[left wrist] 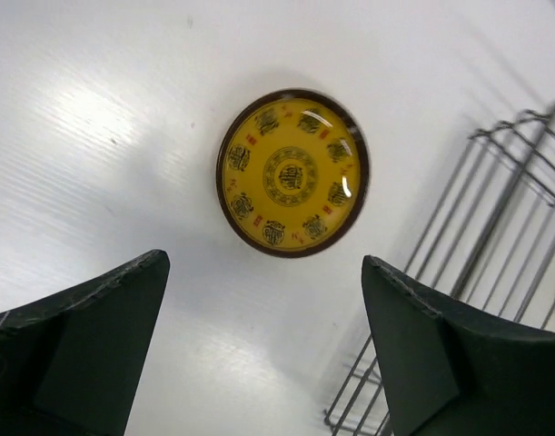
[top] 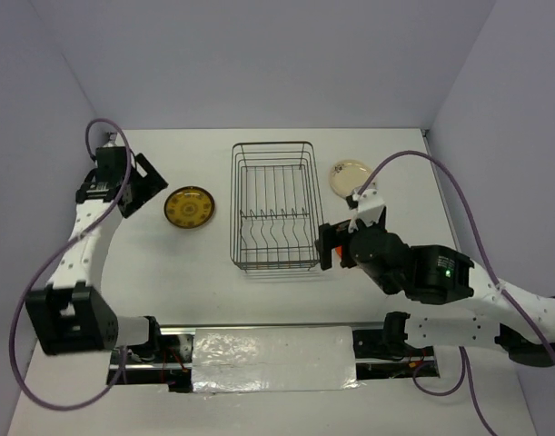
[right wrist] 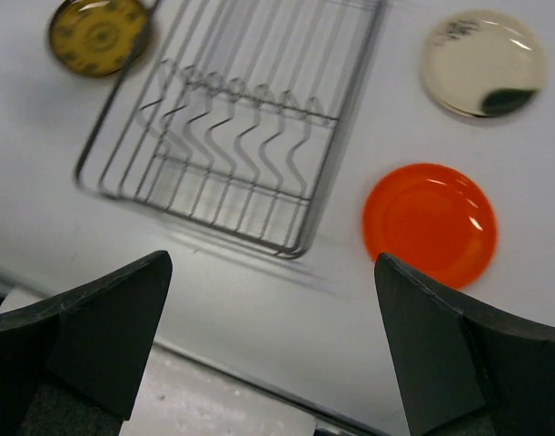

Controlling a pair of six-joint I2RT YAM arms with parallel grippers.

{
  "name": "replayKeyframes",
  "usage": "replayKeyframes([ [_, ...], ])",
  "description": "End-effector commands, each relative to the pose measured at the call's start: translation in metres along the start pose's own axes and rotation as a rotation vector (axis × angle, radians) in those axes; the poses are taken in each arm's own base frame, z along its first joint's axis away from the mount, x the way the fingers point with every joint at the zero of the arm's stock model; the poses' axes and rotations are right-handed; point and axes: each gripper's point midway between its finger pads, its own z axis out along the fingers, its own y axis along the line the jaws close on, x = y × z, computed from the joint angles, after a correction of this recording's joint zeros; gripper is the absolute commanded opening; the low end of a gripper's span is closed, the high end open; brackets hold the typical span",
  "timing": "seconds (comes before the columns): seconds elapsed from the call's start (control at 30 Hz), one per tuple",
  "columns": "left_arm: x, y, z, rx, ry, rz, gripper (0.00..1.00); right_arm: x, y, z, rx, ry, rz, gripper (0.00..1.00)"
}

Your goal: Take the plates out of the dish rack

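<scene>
Top external view: the dish rack (top: 272, 207) stands mid-desk (top: 168, 291), its prongs bare, with no plate in any slot I can see; a yellow plate (top: 189, 207), patterned, lies flat just left of it; a cream plate (top: 348, 174) lies near its far right corner; the left end effector (top: 148, 184) hovers left of the yellow plate; the right end effector (top: 327, 247) sits by the rack's near right corner, over a sliver of orange.

Left wrist view: the jaws stand wide with nothing between them; the yellow plate lies flat on the desk beyond them, touching neither; the rack's wire side shows at the right edge.

Right wrist view: these jaws are also wide and empty; below them an orange plate (right wrist: 430, 224) lies flat beside the rack, with the cream plate beyond it; the dividers are plainly empty.

Judgement: the step in hand looks like drawing the open, empty arms back, the yellow plate already set down; with the rack showing empty, the unloading seems done; the next move probably calls for getting both arms fully clear without nudging the plates, then checking the rack.
</scene>
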Motion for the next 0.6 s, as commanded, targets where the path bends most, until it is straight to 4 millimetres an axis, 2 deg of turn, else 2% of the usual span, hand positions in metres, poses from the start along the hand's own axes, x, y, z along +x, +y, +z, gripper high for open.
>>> replayKeyframes([
  [0.0, -0.017, 0.001, -0.075, 0.022, -0.111, 0.238, 0.99, -0.014, -0.05, -0.005, 0.172, -0.051, 0.133, 1.0],
  [0.07, -0.008, 0.016, -0.095, -0.025, -0.115, 0.281, 0.99, -0.024, -0.052, -0.006, 0.124, -0.096, 0.173, 1.0],
  [0.1, -0.01, 0.021, -0.116, -0.012, -0.175, 0.295, 1.0, -0.029, -0.065, -0.005, 0.166, -0.114, 0.18, 1.0],
  [0.17, -0.002, 0.029, -0.133, 0.014, -0.214, 0.314, 0.99, -0.04, -0.074, -0.009, 0.186, -0.14, 0.194, 1.0],
  [0.2, -0.003, 0.03, -0.157, 0.063, -0.287, 0.319, 0.99, -0.044, -0.083, -0.012, 0.222, -0.148, 0.208, 1.0],
  [0.27, 0.006, 0.031, -0.176, 0.131, -0.333, 0.355, 0.99, -0.048, -0.091, -0.023, 0.252, -0.148, 0.219, 1.0],
  [0.3, 0.007, 0.034, -0.198, 0.169, -0.404, 0.366, 0.99, -0.05, -0.095, -0.028, 0.256, -0.161, 0.224, 1.0],
  [0.37, 0.015, 0.042, -0.222, 0.204, -0.478, 0.359, 1.0, -0.051, -0.103, -0.039, 0.273, -0.184, 0.231, 1.0],
  [0.57, 0.034, 0.063, -0.238, 0.22, -0.536, 0.336, 1.0, -0.05, -0.123, -0.076, 0.261, -0.271, 0.276, 1.0],
])
